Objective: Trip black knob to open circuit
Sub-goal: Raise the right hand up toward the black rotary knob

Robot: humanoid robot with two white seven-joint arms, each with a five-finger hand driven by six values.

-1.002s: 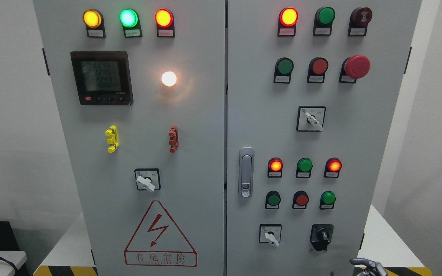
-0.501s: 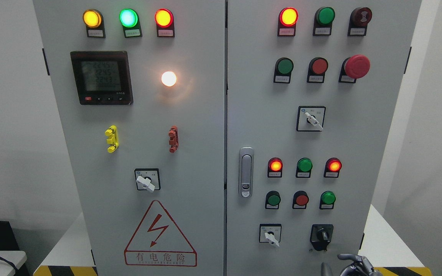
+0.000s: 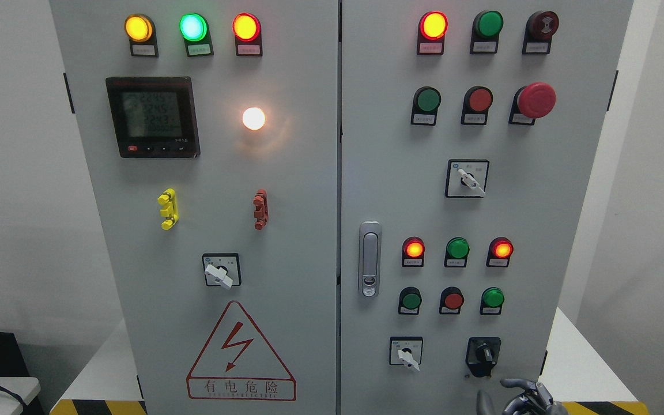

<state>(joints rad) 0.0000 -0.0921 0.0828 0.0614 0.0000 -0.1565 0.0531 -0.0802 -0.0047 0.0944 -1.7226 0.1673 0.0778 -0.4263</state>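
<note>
**Right hand just below the black knob at the lower right of the cabinet**

We see a grey electrical cabinet (image 3: 309, 190) filling most of the frame, with two doors that meet at a seam near the centre. The black knob (image 3: 483, 353) sits at the lower right of the right door, on a black square plate, its handle pointing roughly downward. Just left of it, on the same row, is a white selector switch (image 3: 406, 353).

Our right hand (image 3: 519, 397) comes in at the bottom edge, right of the middle, directly below and slightly right of the black knob. Only its upper part shows. Its grey fingers (image 3: 517, 383) are curled and spread loosely, and they hold nothing. The topmost finger lies near the bottom of the knob's plate, but we see a strip of cabinet between them, so they are apart. Our left hand does not show.

Above the knob, a row of three small buttons (image 3: 452, 300) runs green, red, green, and over it a row of three indicator lamps (image 3: 457, 249), the outer two glowing red-orange. A metal door latch (image 3: 369, 259) stands upright near the seam, at mid height. At the upper right, a red mushroom button (image 3: 536, 100) juts from the door.

On the left door, a dark digital meter (image 3: 152, 117) sits at the upper left with a lit white lamp (image 3: 253, 118) beside it, and a red triangular warning sign (image 3: 241, 353) sits at the bottom.
</note>
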